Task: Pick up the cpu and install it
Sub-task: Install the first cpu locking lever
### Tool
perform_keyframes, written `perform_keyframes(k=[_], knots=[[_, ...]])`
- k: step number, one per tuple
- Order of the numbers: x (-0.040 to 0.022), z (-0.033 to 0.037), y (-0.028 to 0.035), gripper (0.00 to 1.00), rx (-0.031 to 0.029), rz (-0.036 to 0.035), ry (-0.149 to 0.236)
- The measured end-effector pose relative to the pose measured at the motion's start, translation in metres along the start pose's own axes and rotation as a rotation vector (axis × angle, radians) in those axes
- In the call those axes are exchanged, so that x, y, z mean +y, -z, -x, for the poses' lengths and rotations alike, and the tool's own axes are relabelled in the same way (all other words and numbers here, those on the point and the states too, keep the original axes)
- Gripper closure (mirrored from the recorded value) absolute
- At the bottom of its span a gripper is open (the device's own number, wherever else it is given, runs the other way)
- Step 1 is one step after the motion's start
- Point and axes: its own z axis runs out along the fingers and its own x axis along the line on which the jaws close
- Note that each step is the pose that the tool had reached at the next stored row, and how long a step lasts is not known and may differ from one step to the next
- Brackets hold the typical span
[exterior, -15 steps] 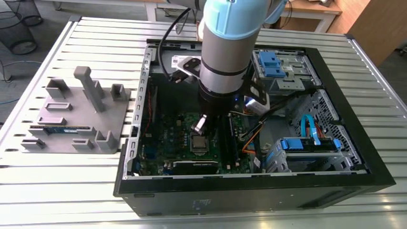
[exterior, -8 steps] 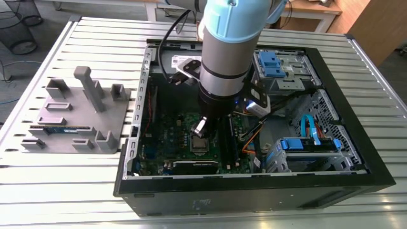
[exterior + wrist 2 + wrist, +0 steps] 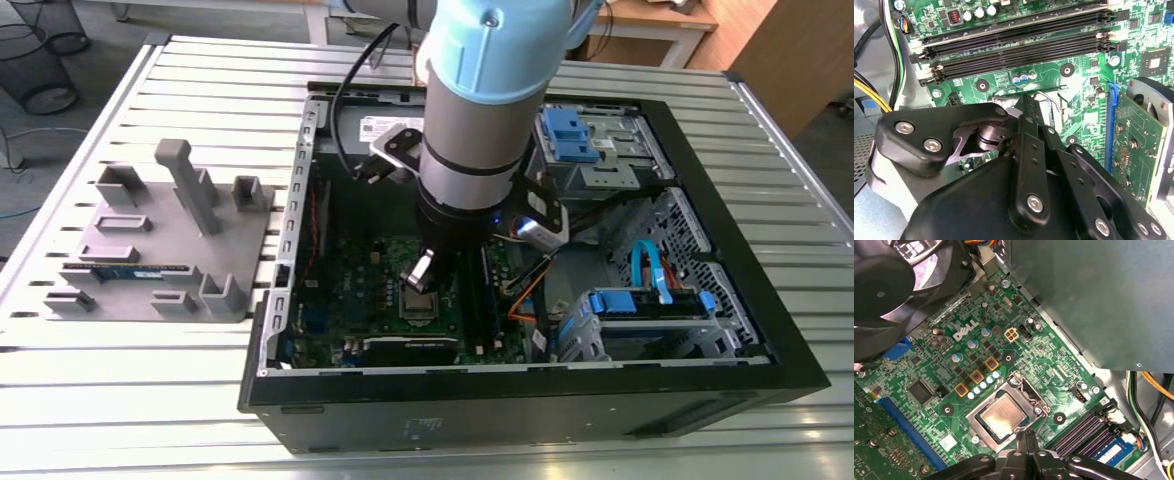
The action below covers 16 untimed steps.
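The cpu [image 3: 1004, 412], a small square chip with a silvery top, lies flat in the motherboard socket, ringed by the hinged metal socket frame [image 3: 1021, 385]. In the exterior view the cpu [image 3: 420, 304] sits directly under the arm, inside the open computer case. My gripper [image 3: 1029, 432] hangs just above the socket's edge, next to the wire lever [image 3: 1043, 421]. Its fingers are pressed together, with nothing visible between them. In the second wrist view the gripper [image 3: 1026, 102] hides most of the socket.
The black case wall [image 3: 534, 385] surrounds the green motherboard [image 3: 974, 355]. Black memory slots [image 3: 1019, 42] run beside the socket, and a fan [image 3: 884, 280] and a graphics card [image 3: 1134, 145] stand close by. A grey holder [image 3: 160, 250] sits on the slatted table at the exterior view's left.
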Motion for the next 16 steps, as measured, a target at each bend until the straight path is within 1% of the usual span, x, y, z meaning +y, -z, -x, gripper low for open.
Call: perform_keyframes(k=[3,5,6,8,9,10,12,16], knots=[[-0.0021,-0.0024,0.0001,0.89,-0.0033,0.0028,-0.003],[-0.0027,-0.0033,0.0001,0.89,-0.0075,0.0064,-0.006],[-0.0027,-0.0034,0.0002,0.89,-0.0127,0.0106,-0.006],[-0.0025,-0.0037,0.0001,0.89,-0.0267,0.0221,-0.008],[-0.0024,-0.0037,0.0000,0.89,-0.0324,0.0269,-0.008],[-0.0024,-0.0038,0.0000,0.89,-0.0355,0.0295,-0.009],[-0.0027,-0.0043,-0.0001,0.89,-0.0385,0.0317,-0.012],[-0.0036,-0.0055,-0.0009,0.89,-0.0402,0.0326,-0.023]])
